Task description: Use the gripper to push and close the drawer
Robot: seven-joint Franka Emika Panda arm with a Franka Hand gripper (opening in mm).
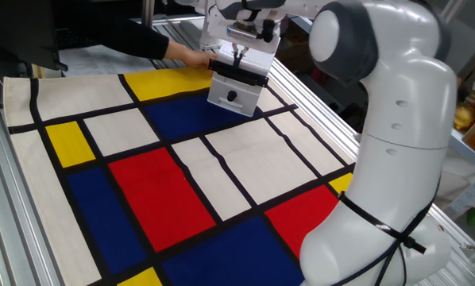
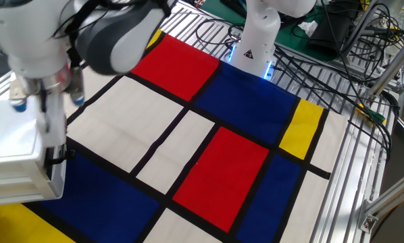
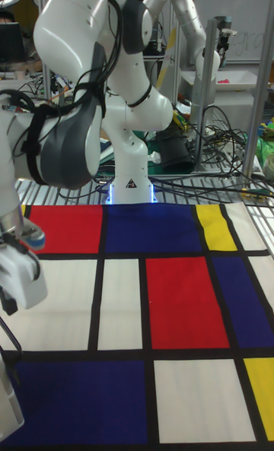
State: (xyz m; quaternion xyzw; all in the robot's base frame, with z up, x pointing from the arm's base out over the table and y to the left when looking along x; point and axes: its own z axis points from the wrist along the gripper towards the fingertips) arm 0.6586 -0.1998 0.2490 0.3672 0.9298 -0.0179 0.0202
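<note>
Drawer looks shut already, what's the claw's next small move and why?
Probably lift the claw a little clear of the drawer. The drawer front looks flush with the unit, knob facing out, so no more push seems needed. A person's hand steadies the unit from the side.
</note>
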